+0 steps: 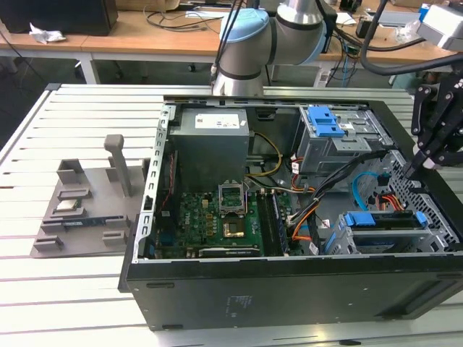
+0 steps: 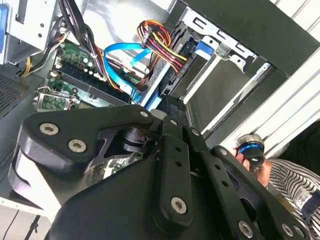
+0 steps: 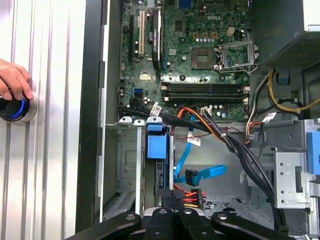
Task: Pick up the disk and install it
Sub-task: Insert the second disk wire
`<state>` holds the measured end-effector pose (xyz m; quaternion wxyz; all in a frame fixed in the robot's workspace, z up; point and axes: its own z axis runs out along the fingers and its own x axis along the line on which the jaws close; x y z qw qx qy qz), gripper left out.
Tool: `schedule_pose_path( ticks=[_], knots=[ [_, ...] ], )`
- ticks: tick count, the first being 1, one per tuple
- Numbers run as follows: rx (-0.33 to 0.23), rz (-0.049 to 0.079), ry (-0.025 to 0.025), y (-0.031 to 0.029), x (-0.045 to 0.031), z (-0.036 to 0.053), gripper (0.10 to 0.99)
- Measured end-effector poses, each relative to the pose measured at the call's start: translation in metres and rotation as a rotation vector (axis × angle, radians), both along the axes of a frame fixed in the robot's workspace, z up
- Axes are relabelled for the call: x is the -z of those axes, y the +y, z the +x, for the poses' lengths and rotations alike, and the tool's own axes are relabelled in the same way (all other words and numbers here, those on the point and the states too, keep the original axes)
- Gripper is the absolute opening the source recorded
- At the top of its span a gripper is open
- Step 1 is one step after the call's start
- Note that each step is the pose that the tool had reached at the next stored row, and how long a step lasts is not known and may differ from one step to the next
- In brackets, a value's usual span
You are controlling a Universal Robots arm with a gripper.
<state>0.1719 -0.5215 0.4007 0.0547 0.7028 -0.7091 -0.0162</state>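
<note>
Disk (image 1: 382, 221) with its blue carrier frame stood on edge in the slot of the lower drive cage (image 1: 434, 235), at the corner of the open computer case (image 1: 289, 289) nearest the exterior view's right; in the first wrist view its thin edge (image 3: 159, 176) ran down from the blue tab toward the fingertips. The gripper (image 1: 411, 172) hung above that end of the case, over the perforated metal panel (image 1: 416, 199), near the disk but apart from it. Its two black fingers (image 3: 169, 196) lay pressed together with no gap between them and nothing held. Orange, red and yellow cables (image 3: 192, 195) and a blue flat cable (image 3: 205, 174) lay loose beside the cage. The motherboard (image 1: 217, 217) covered the case floor, with the grey power-supply box (image 1: 213, 141) behind it and an upper drive cage bearing a blue latch (image 1: 325, 121). Outside the case, a person's hand (image 3: 14, 80) rested on a round blue-ringed button (image 3: 12, 109) on the slatted table (image 1: 72, 289). A grey fixture (image 1: 87, 210) stood on the table at the exterior view's left.
</note>
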Motion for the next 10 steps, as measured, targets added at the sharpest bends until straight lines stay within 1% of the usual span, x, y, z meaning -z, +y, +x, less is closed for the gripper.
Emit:
schedule_pose_path(
  ticks=[5,7,8,10],
  knots=[
    [0.000,0.000,0.0000,0.0008,0.0000,-0.0027,0.106],
    [0.000,0.000,0.0000,0.0023,0.0001,-0.0035,0.106],
    [0.000,0.000,0.0000,0.0049,0.0002,-0.0043,0.106],
    [0.000,0.000,0.0000,0.0073,0.0007,-0.0055,0.106]
  ],
)
